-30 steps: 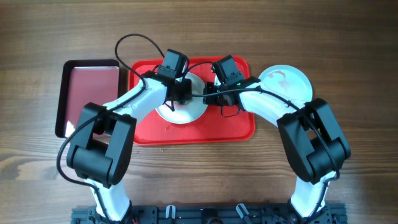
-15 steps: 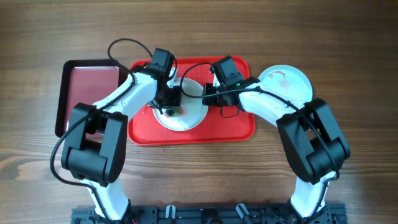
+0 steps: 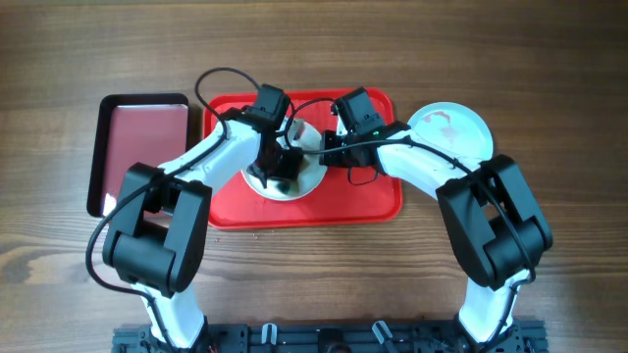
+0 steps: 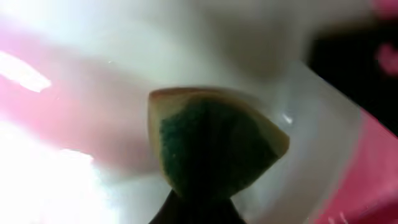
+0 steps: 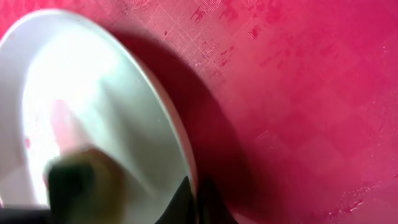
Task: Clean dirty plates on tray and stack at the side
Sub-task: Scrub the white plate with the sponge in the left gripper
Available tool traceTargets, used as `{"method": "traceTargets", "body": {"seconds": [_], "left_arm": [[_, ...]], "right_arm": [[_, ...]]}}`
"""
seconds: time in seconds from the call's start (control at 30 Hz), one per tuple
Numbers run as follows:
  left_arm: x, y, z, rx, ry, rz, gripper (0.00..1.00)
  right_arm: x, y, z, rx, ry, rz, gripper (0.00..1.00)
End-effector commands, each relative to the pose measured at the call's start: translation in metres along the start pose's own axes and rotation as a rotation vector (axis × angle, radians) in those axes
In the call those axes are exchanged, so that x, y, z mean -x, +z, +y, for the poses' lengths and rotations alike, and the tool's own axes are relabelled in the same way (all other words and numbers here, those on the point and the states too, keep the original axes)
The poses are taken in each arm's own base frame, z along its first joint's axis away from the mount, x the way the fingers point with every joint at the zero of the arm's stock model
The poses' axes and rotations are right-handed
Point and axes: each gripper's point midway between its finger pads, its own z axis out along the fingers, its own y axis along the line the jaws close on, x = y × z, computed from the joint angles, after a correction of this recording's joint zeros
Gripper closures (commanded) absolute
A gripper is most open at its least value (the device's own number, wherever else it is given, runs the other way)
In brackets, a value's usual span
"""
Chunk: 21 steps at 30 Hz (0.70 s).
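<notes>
Reaching in from the near side of the wooden table (image 3: 549,294), two black and white arms bend toward the big red tray (image 3: 368,206), which lies in the middle of the table. A round white plate (image 3: 306,181) sits on the tray, on its left half and about midway between its near and far rims. The left gripper (image 3: 280,160) is over the middle of this plate. It is pinching a sponge (image 4: 214,146) that is yellow with a dark green side. From the left wrist the sponge looks very close to the plate, but the view is blurry and I cannot tell if they touch. The right gripper (image 3: 329,147) is near the middle of the tray, at the plate's right edge. From the right wrist its two dark finger tips are closed on the rim of the plate. That side of the plate looks lifted a little, with a dark shadow on the tray under it. Off the tray, just past its far right corner, a second plate (image 3: 451,132) lies flat on the table with reddish smears on it. On the other side, just left of the tray, lies a smaller black-rimmed tray (image 3: 137,147) with a dark red inside.
</notes>
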Motion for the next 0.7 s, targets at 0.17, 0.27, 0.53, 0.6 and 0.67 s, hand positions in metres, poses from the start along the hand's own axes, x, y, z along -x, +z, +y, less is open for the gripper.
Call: {"method": "traceTargets", "body": {"seconds": [0.17, 0.27, 0.53, 0.6, 0.67], "left_arm": [[0.011, -0.013, 0.105, 0.578, -0.356, -0.193, 0.96], [0.037, 0.003, 0.068, 0.344, -0.223, -0.215, 0.96], [0.033, 0.009, 0.025, -0.076, -0.184, -0.115, 0.96], [0.020, 0.009, 0.032, -0.065, -0.212, -0.060, 0.96], [0.009, 0.005, 0.029, -0.056, -0.221, 0.001, 0.96]], "right_arm": [[-0.009, 0.010, -0.013, -0.034, 0.029, 0.023, 0.96], [-0.020, 0.009, -0.010, -0.012, 0.043, 0.074, 0.96], [-0.050, 0.005, -0.002, 0.042, 0.097, 0.218, 0.96], [-0.052, 0.006, 0.002, 0.050, 0.089, 0.221, 0.96], [-0.052, 0.006, 0.004, 0.055, 0.081, 0.217, 0.96]]}}
